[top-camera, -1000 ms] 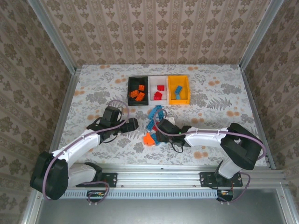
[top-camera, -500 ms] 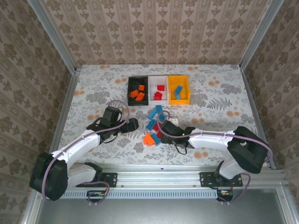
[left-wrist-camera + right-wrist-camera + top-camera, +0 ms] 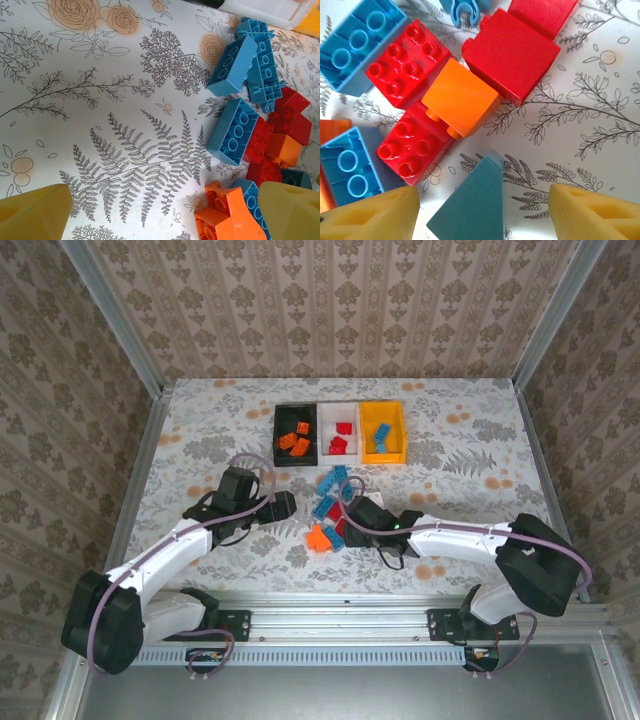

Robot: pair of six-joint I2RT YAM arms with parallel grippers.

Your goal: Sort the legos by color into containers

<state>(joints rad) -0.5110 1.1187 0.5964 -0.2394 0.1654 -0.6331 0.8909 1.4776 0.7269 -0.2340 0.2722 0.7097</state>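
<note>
A pile of loose legos in blue, red and orange lies mid-table. My left gripper stands open just left of the pile; in the left wrist view an orange brick lies by the right fingertip and nothing sits between the tips. My right gripper is down at the pile's right side, open, with a dark blue brick lying between its fingertips, clear of both. Just beyond lie an orange brick and red bricks. The black bin holds orange bricks, the white bin red, the yellow bin blue.
The three bins stand side by side at the back of the floral table, just behind the pile. Metal-framed walls close in the table on the left, right and back. Bare tabletop spreads to the left of the left gripper.
The right arm's elbow has swung to the right and its gripper has edged right along the pile. The left arm has barely moved.
</note>
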